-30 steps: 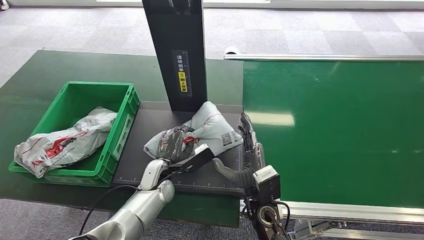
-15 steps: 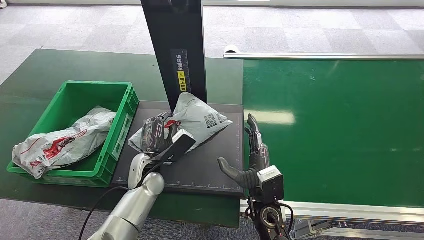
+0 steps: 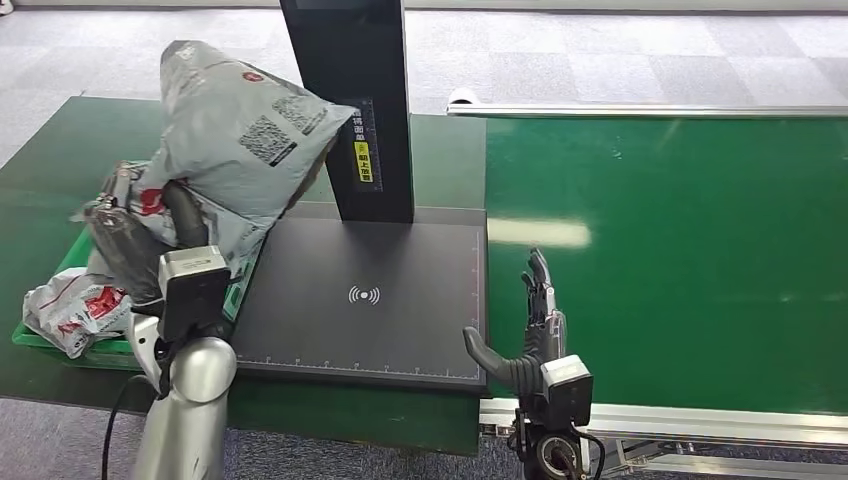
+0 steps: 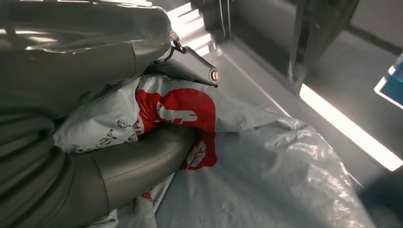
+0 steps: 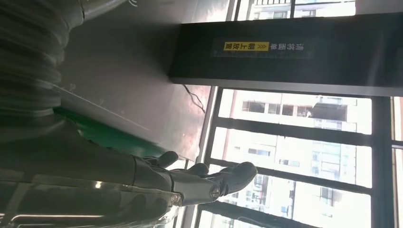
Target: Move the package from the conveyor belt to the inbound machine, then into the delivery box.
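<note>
Since the earlier frames, we log the package (image 3: 235,140) as gone from the inbound machine's dark scanning pad (image 3: 365,300) and now raised high over the green delivery box (image 3: 60,268); the right hand has stayed by the pad's edge.

Left hand (image 3: 150,235): clasped around the lower end of the package, thumb and fingers wrapped on the crumpled grey plastic. In the left wrist view we see the thick thumb pressed across the red printed patch of the package (image 4: 190,114), with a darker finger (image 4: 190,66) on its other side.

Package: grey mailer bag, held aloft, long axis tilted, its narrow gathered end down in the hand and its broad end up and toward the black post (image 3: 350,100). Printed labels face us. It hangs above the far right corner of the box and seems to touch nothing but the hand, though the bag hides the box rim there and we cannot be sure.

Right hand (image 3: 525,330): holds nothing, fingers straight and pointing away from us, thumb spread to the side, poised at the seam between pad and conveyor belt (image 3: 680,260).

Delivery box: holds one other grey and red bag (image 3: 75,305), lying at its near end.
</note>
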Robot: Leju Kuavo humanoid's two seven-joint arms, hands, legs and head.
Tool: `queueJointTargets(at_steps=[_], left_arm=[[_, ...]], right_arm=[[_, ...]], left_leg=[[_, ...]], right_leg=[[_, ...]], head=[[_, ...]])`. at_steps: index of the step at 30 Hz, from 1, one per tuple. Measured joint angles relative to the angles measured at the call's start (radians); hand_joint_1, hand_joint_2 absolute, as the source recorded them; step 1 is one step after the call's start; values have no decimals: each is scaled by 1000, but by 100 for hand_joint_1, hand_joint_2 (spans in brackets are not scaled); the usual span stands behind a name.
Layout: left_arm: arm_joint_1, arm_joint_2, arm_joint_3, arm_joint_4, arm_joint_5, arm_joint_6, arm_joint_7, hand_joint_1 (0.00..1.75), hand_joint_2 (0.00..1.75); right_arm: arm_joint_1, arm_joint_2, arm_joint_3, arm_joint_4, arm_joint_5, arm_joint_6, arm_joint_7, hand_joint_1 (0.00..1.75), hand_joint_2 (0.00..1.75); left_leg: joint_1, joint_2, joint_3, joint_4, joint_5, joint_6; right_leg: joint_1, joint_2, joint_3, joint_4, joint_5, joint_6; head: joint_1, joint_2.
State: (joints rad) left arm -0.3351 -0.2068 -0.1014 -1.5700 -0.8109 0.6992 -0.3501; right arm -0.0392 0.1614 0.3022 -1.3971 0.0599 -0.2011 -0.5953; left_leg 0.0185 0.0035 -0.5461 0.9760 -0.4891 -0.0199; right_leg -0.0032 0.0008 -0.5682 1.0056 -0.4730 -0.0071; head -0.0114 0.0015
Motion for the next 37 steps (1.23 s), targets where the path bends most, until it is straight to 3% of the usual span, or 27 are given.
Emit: queueJointTargets(at_steps=[3,8,13,19,20,23,24,31,37], left_arm=[[-65,68,116,25,-59,-3,74,175,175],[-238,200,258,234,-179,-9,157,175,175],[-370,326,319,504,-387,-8,267,175,175],[-455,415,342,763,-536,-9,352,174,175],[-466,424,344,802,-535,-14,349,146,175],[-495,439,358,893,-485,-57,308,16,175],[-500,440,363,913,-461,-75,289,0,175],[-510,433,383,968,-262,-227,115,0,175],[-516,426,392,971,-229,-246,88,0,175]], right_arm=[[23,-4,-3,-21,3,-6,-4,0,175],[29,-4,-5,-33,-4,-5,-4,0,175],[28,-4,-5,-35,-11,1,1,0,175],[27,-4,-6,-35,-13,13,1,0,175],[27,-4,-6,-35,-13,14,0,0,175],[26,-4,-7,-32,-14,15,-3,0,175],[26,-4,-8,-30,-15,15,-3,0,175],[26,-4,-14,-22,-23,21,-7,0,175],[26,-4,-18,-18,-27,28,-8,0,175]], left_leg=[[1,0,0,0,2,-1],[1,1,1,0,6,-2],[1,2,0,0,6,-2],[1,2,-2,0,6,-2],[1,2,-3,0,6,-2],[1,2,-3,0,6,-2],[1,1,-4,0,6,-2],[1,2,-4,0,6,-2],[1,1,-4,0,6,-2]], right_leg=[[1,0,0,0,1,0],[2,0,0,1,4,-1],[2,2,-1,1,4,-2],[2,2,-4,1,4,-1],[2,2,-4,1,4,-1],[2,2,-4,1,4,-1],[2,2,-4,1,4,-1],[2,2,-5,1,4,-1],[2,2,-5,1,4,-1]], head=[[0,0],[0,0],[0,0],[0,0],[0,0],[0,0],[0,0],[0,0],[0,0]])
